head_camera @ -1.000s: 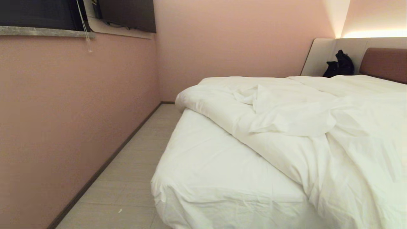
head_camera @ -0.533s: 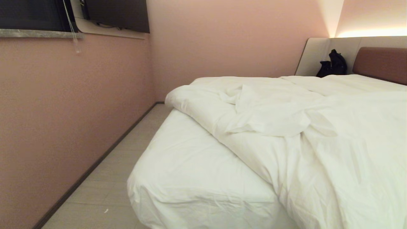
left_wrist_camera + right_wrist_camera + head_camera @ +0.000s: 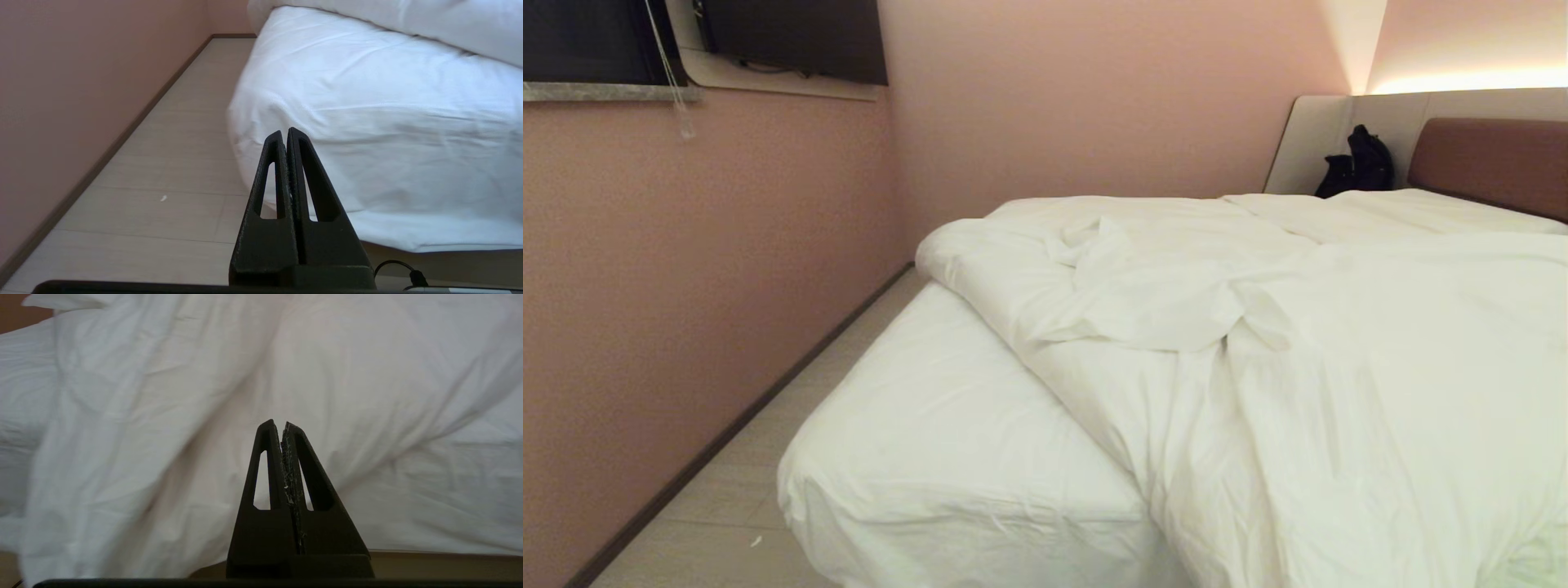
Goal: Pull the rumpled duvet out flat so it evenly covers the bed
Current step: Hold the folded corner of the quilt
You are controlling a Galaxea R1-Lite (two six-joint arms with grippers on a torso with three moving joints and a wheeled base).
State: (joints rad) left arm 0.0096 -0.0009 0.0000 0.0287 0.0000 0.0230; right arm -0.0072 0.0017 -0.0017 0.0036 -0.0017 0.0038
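Note:
The white duvet (image 3: 1298,327) lies rumpled and bunched across the bed (image 3: 931,441), folded back so the near left corner of the sheeted mattress is bare. Its right part hangs over the foot edge. The brown headboard (image 3: 1494,163) is at the far right. Neither arm shows in the head view. In the left wrist view my left gripper (image 3: 285,132) is shut and empty, low before the mattress corner (image 3: 367,134). In the right wrist view my right gripper (image 3: 279,425) is shut and empty, facing the hanging duvet (image 3: 204,396).
A pink wall (image 3: 686,286) runs along the left with a narrow strip of pale floor (image 3: 727,523) between it and the bed. A dark screen (image 3: 792,37) hangs high on the wall. A black bag (image 3: 1356,163) sits beside the headboard. A cable (image 3: 400,269) lies near the base.
The whole head view has slid left, so the camera has shifted right along the foot of the bed. The duvet and bed themselves lie as before.

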